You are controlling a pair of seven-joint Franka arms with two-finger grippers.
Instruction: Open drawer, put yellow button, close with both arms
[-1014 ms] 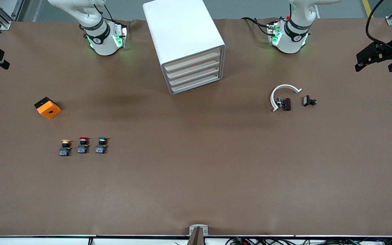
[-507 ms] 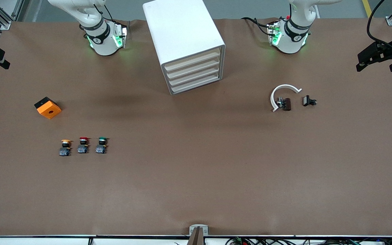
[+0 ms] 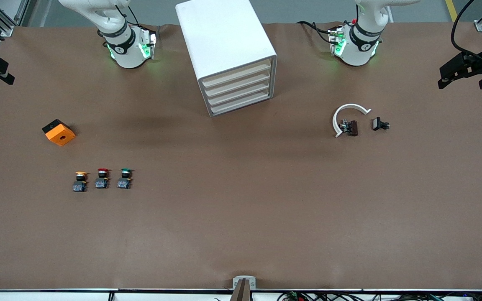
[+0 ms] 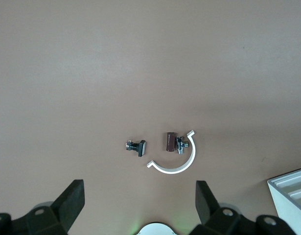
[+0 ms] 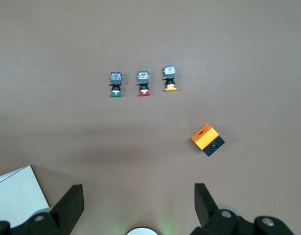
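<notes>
A: While hanging high over table (image 3: 241, 200), fingers (image 4: 72, 199) spread or shut?

B: Spread wide, both pairs, holding nothing. Left gripper (image 4: 139, 198) over white ring (image 4: 172, 171); right gripper (image 5: 139, 198) over button row.

A: Yellow button (image 3: 80, 180)?

B: On table, at row's end toward right arm's end, beside red button (image 3: 102, 179), nearer front camera than orange cube (image 3: 59, 132). Drawer (image 3: 237, 75) shut, topmost in cabinet (image 3: 220, 33).

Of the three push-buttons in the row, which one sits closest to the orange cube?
The yellow button, at the row's end toward the right arm's side; the orange cube lies nearest it. The red button is middle, the green button last.
</notes>
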